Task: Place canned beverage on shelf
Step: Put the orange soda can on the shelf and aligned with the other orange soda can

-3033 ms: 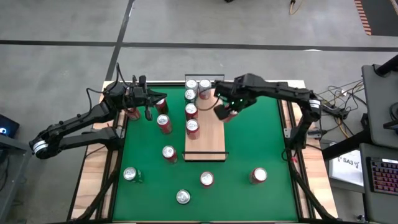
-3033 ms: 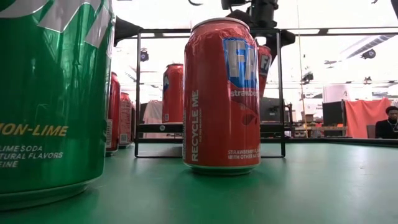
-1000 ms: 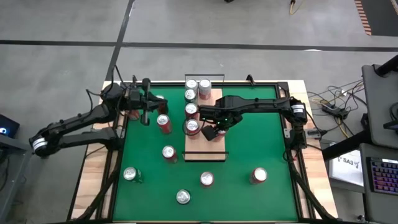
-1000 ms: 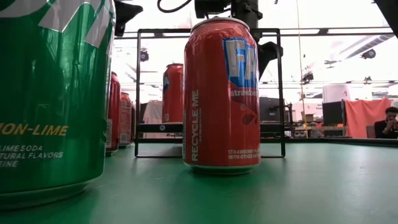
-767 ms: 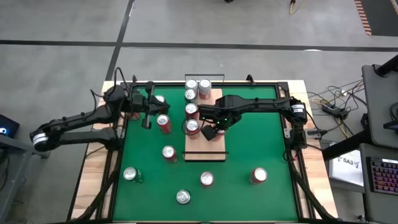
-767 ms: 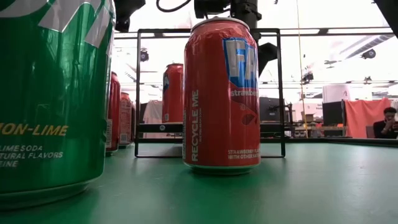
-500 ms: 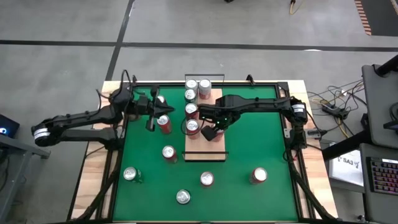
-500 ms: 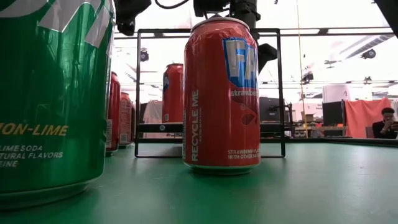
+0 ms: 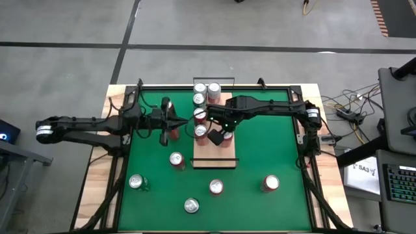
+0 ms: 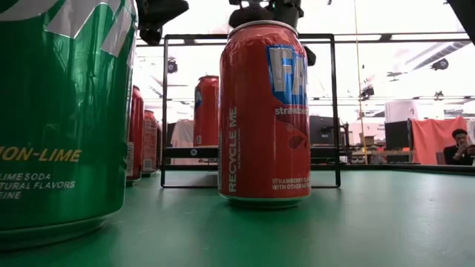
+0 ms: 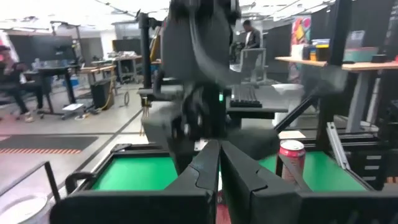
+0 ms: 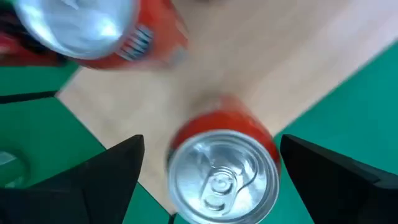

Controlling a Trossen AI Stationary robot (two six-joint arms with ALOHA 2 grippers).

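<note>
High cam straight down, low cam table-level, wrist cams close-up, all share shelf [image 9: 214, 133]

Two dark jointed arms, black cables along them, pale band on left arm, blunt black tool fingers [image 12: 109, 171]

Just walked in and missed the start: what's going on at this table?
The robot is stocking the shelf with soda cans. The right gripper stands open above a red can that sits upright on the board. The left gripper, shut and empty, reaches over the green mat beside another red can. More cans wait on the mat.
</note>
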